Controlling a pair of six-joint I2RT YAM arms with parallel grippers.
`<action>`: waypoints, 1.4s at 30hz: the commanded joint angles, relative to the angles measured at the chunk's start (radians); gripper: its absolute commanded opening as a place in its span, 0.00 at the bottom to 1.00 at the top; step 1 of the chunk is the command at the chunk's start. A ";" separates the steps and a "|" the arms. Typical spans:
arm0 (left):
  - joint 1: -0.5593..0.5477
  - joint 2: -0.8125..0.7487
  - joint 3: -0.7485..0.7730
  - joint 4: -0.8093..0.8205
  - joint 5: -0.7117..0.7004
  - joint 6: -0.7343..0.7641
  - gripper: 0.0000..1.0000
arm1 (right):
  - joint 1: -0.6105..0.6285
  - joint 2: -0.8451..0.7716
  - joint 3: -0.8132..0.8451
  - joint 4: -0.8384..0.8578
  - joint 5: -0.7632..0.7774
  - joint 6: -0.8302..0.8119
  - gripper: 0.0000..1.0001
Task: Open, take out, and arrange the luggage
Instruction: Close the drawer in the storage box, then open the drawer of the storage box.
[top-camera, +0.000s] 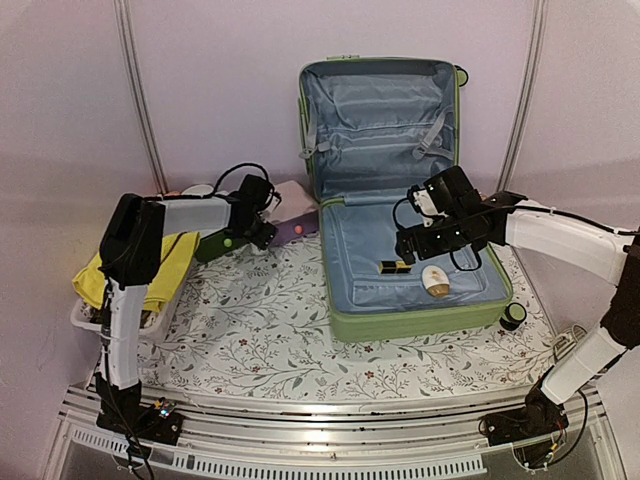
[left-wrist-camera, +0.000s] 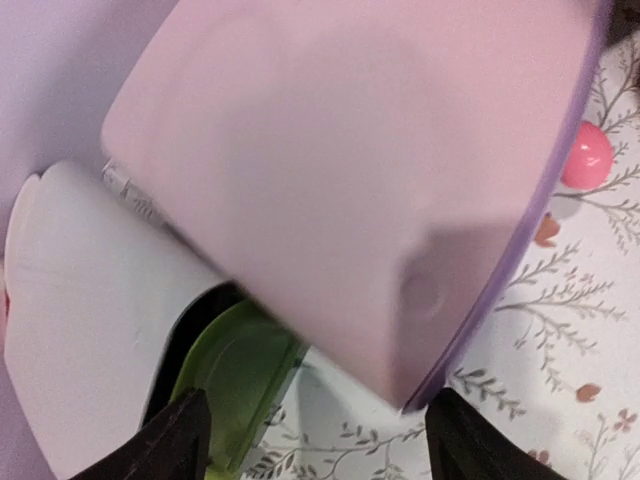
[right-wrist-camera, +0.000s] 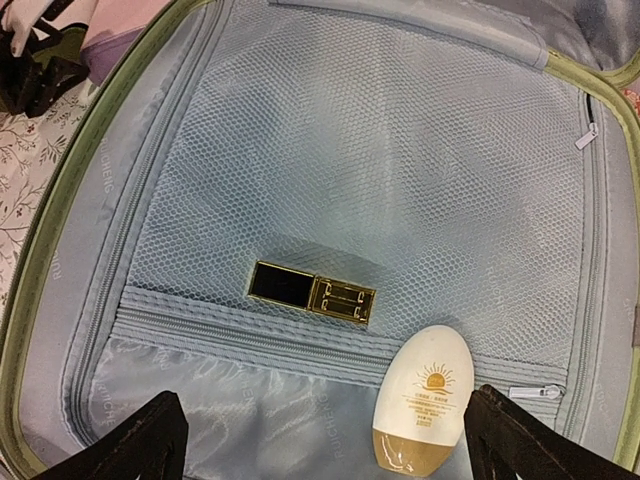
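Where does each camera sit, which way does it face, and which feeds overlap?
Top external: high behind the robot, facing the table; left arm, right arm and the open luggage show.
Left wrist: on the left arm, facing a blurred pink case; left end effector fingertips at bottom.
Right wrist: on the right arm, looking down into the luggage; right end effector fingertips show.
Shared: top and right wrist both show the gold-black tube and sunscreen bottle.

The luggage (top-camera: 400, 322): lt-green shell, grey-blue lining. Inside luggage: black + gold case (right-wrist-camera: 312, 291), white bottle (right-wrist-camera: 422, 412) w/ tan base. Left of luggage: pink box (left-wrist-camera: 330, 170), purple edge; yellow cloth (top-camera: 175, 270). Under luggage: white tablecloth (top-camera: 260, 320), floral sprig print.
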 joint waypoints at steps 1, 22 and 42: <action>0.050 -0.119 -0.090 0.045 -0.023 -0.051 0.75 | 0.001 -0.021 0.009 0.001 -0.023 0.002 0.99; 0.035 -0.344 -0.305 0.185 0.431 -0.417 0.65 | 0.001 -0.038 -0.011 0.017 -0.043 0.023 0.99; -0.117 -0.078 -0.035 -0.001 0.146 -0.032 0.45 | 0.001 -0.071 -0.043 0.020 -0.044 0.026 0.99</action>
